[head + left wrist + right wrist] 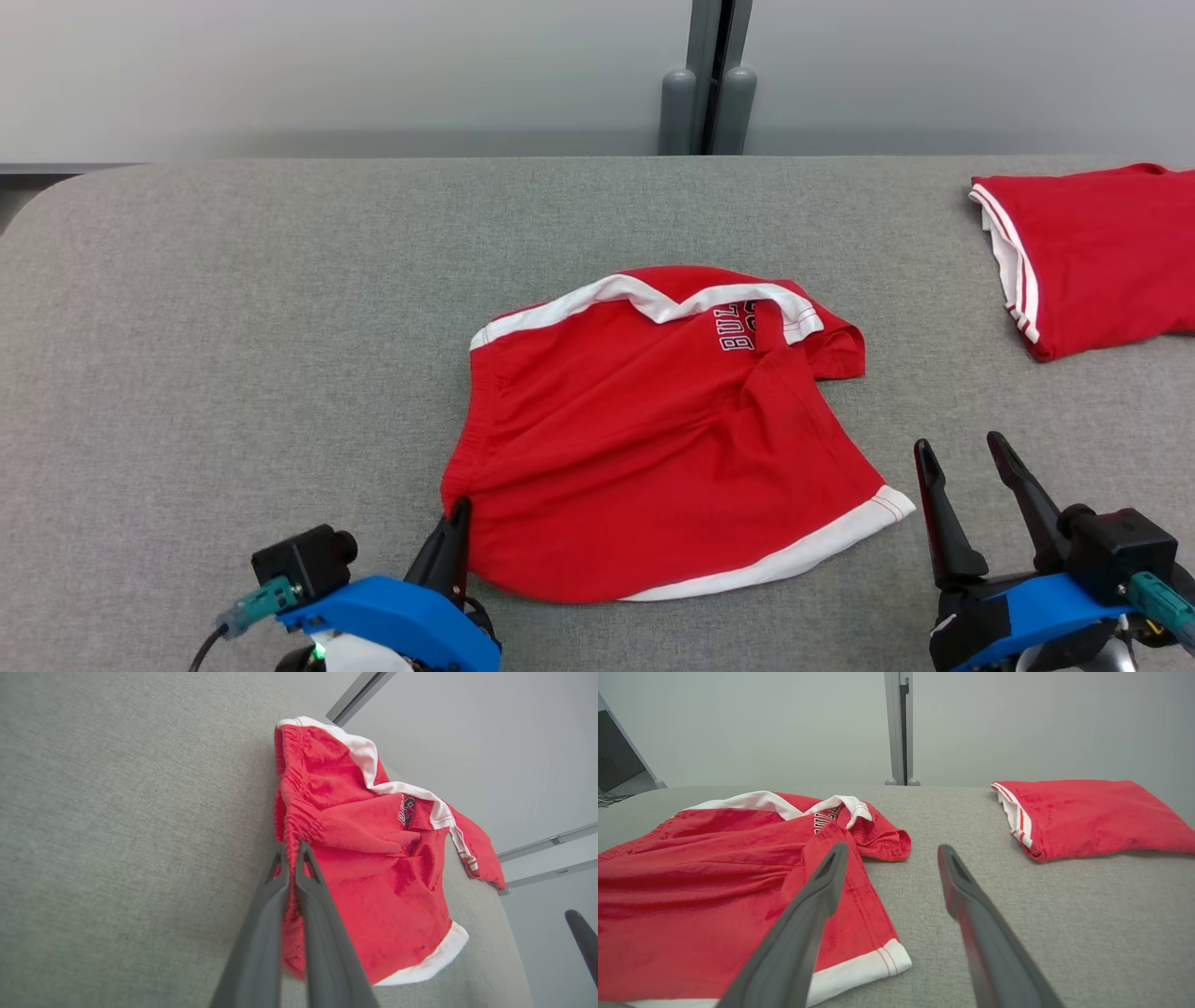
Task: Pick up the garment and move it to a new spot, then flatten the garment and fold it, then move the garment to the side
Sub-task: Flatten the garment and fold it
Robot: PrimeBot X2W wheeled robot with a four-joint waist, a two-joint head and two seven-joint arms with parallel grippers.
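- The red shorts (pixel 653 439) lie near the middle of the grey cloth-covered table (pixel 233 327). They are crumpled rather than flat. The far part is turned over on itself, a white trim band (pixel 551 310) curls across by the printed lettering (pixel 735 331), and ridges run over the front panel.
- The left gripper (pixel 292 851) is clamped on the shorts at the gathered elastic waistband (pixel 294 779), at the near-left corner of the cloth. In the left wrist view, red fabric is pinched between its two fingers.
- The right gripper (pixel 962 448) has its fingers spread apart and holds nothing. It hangs just beside the white-hemmed leg corner (pixel 887 509) and appears not to touch it.
- A second red garment (pixel 1102 252), already folded, rests at the far right of the table, well apart from the shorts.
- Progress, as a judgement: the pictures cannot say whether the shorts are already at their new spot. Flattening is at most starting, since one corner is gripped and the other is not.
- Nearly everything remains to be done. The right gripper has to take a second hold, most likely at the hem corner beside it. The cloth then has to be pulled out smooth, with the turned-over part undone, before the shorts are folded and carried to the side.
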